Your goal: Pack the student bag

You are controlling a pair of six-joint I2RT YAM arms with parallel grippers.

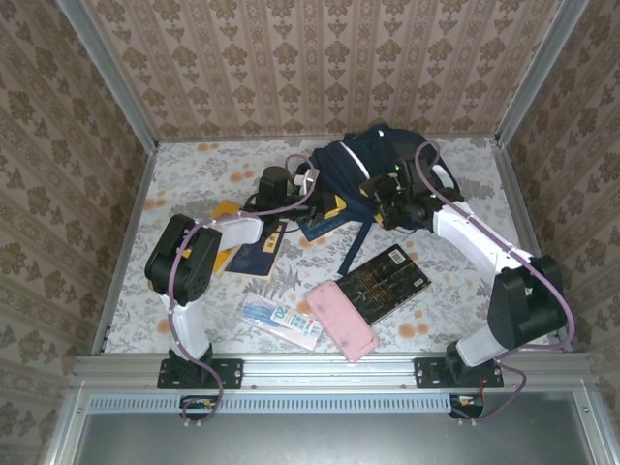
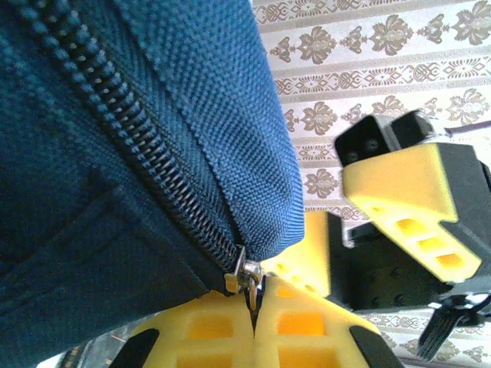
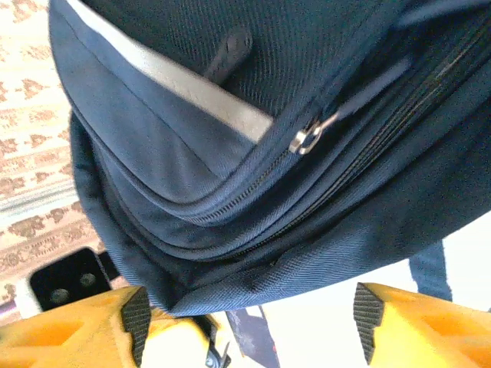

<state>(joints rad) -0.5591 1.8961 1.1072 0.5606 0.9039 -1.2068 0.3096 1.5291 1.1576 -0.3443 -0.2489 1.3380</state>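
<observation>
Backpack [image 1: 373, 160]: navy fabric; you will find it at the far middle of the table [image 1: 194, 165], with both grippers against its near side.
Left gripper [image 2: 253, 318]: your yellow fingers are pressed together, pinching the metal zipper pull [image 2: 247, 277] at the end of a zipper on the backpack.
Right gripper [image 3: 249, 326]: your fingers are spread wide, one on either side below the backpack's lower edge, with nothing between them.
Grey stripe [image 3: 176, 84]: runs across the backpack's front, with a second zipper pull [image 3: 311, 139] just beside its end.
Black book [image 1: 386, 281]: lies flat nearer you than the backpack, touching the pink case [image 1: 341, 320].
Blue-and-white packet [image 1: 281, 320]: lies just left of the pink case.
Dark blue booklet [image 1: 257, 254]: lies flat beside your left arm.
</observation>
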